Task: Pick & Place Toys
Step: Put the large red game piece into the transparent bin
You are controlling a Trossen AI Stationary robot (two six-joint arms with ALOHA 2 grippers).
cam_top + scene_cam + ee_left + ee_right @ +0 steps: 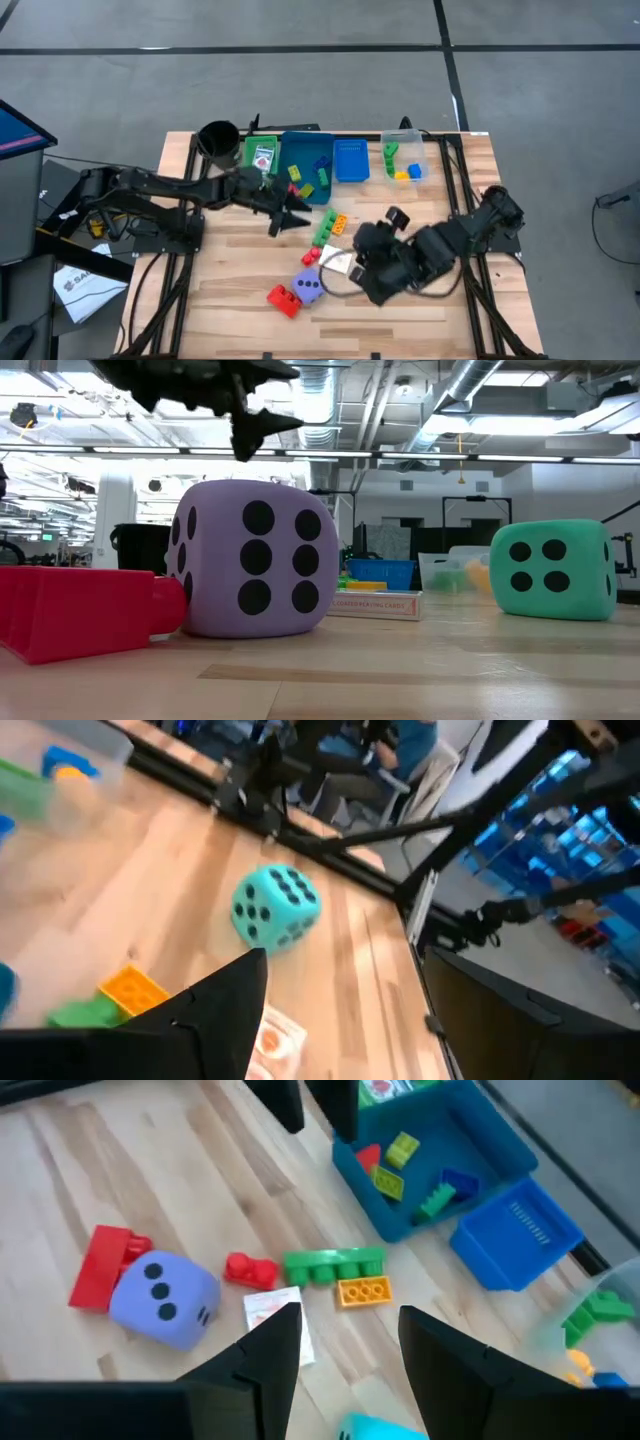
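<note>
Several toys lie on the table's middle: a purple dice [311, 288] beside a red brick [283, 298], a white card [336, 262], a small red brick [250, 1270], a green brick [325, 229] and an orange brick [340, 225]. The teal dice [554, 570] sits on the table, hidden under my right arm in the high view. My left gripper [298, 213] hangs open above the table just near of the blue tray, holding nothing. My right gripper [362, 262] is partly open and empty, high above the card and the teal dice [370, 1428].
Along the far edge stand a black cup [218, 140], a green tray [262, 155] with a card, a blue tray [305, 168] holding several bricks, a blue ribbed tray [350, 160] and a clear tray [403, 160] with bricks. Bare wood lies at the near left.
</note>
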